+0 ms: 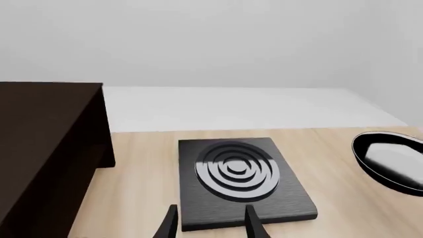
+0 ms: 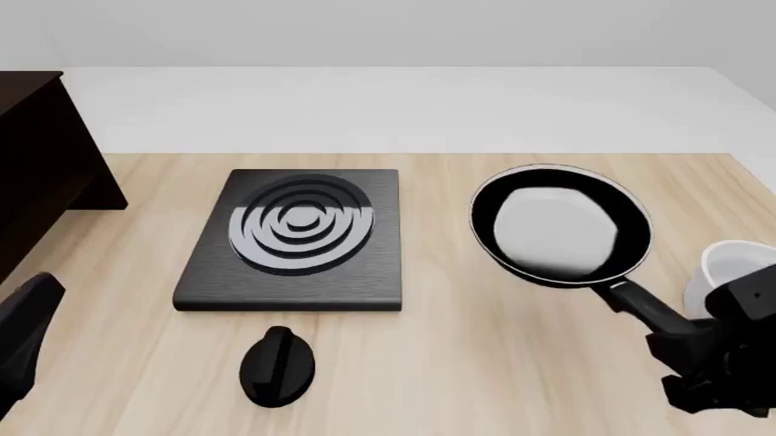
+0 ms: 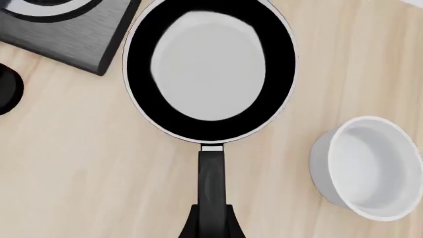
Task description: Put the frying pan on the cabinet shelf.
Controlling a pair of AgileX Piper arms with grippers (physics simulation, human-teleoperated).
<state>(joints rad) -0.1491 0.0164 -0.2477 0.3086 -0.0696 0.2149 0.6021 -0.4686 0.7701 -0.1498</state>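
The frying pan is black with a pale glossy inside and rests on the wooden table right of centre, its long handle pointing to the near right. My right gripper is shut on the handle's end; in the right wrist view its fingers clamp the handle below the pan. The dark brown cabinet stands at the far left, also in the left wrist view. My left gripper is open and empty, off at the near left, away from the burner plate.
A flat black square burner plate with a silver coil lies mid-table. A black knob lies in front of it. A white bowl stands just right of the pan's handle, close to my right arm. The left arm shows at the near left edge.
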